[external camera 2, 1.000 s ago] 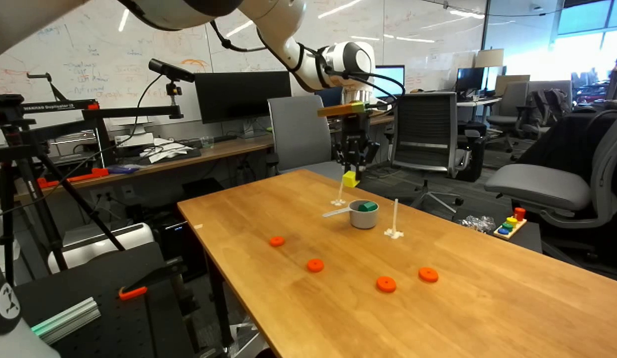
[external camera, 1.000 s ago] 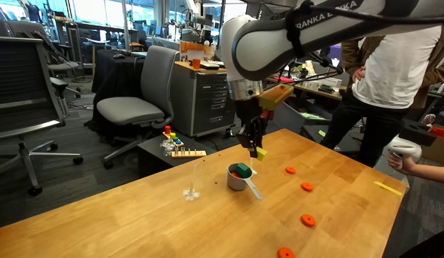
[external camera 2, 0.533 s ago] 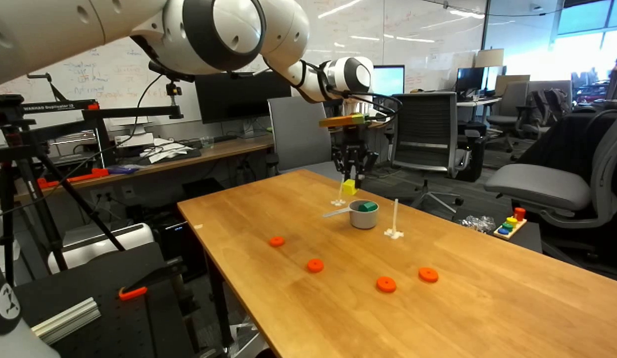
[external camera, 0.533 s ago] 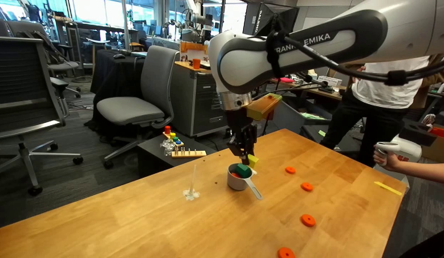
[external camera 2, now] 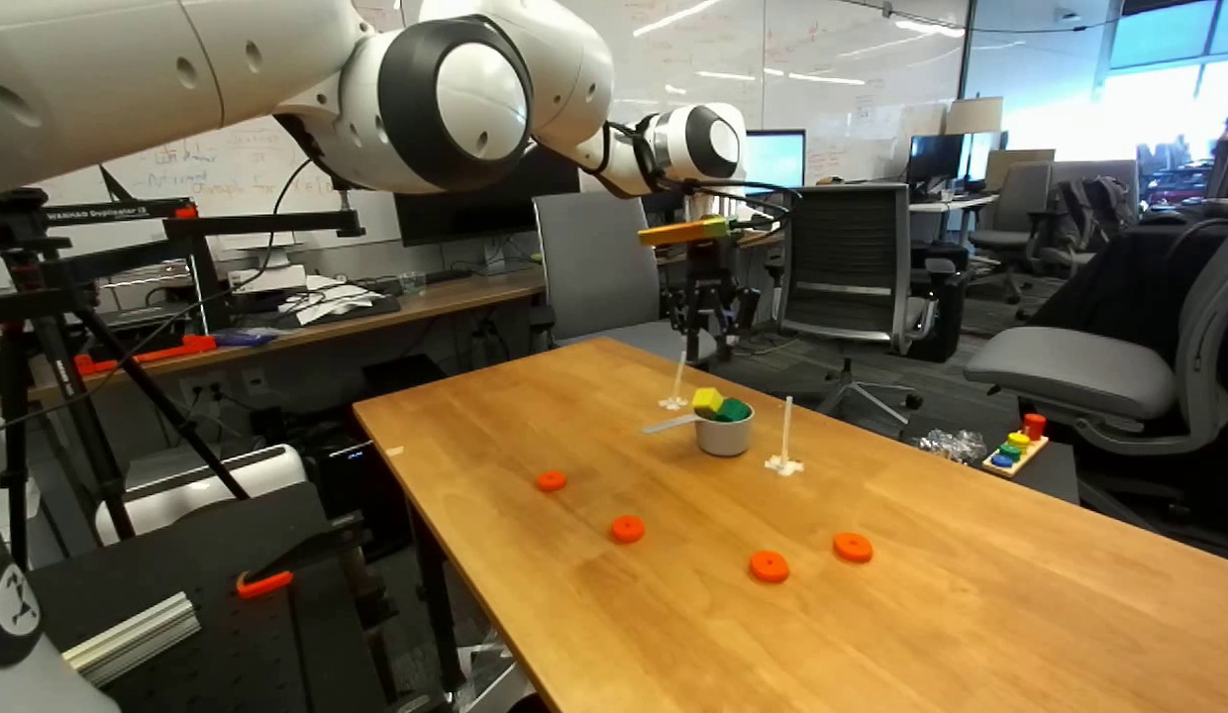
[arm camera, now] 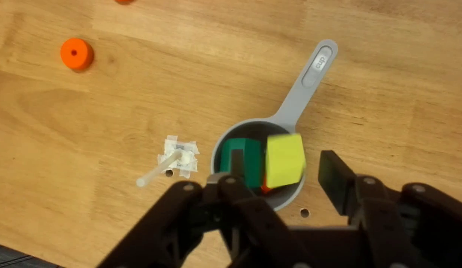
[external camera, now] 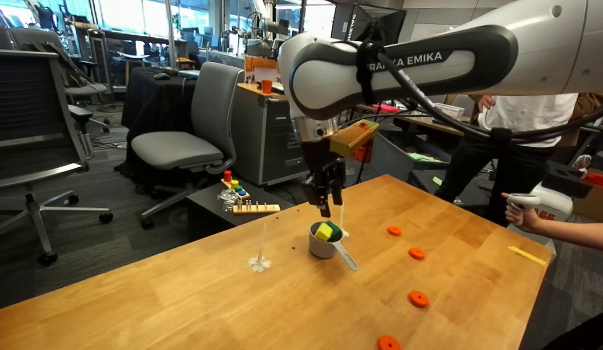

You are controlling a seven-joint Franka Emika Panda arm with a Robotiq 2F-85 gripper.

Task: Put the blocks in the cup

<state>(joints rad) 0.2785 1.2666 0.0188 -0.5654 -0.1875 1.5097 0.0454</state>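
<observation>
Wooden bench [external camera: 282,296] below: hovers over the grey cup [external camera 2: 723,438] with end effector [external camera: 331,206] spread, pinching nothing. Probably the release step: in the wrist view, shows the yellow block [arm camera: 285,160] at the cup mouth's three o'clock, not clearly settled, the green block [arm camera: 252,160] inside at nine. Likely calls next for lifting, then pinching low on the orange-red block [arm camera: 77,54] at the cup's ten o'clock.
</observation>
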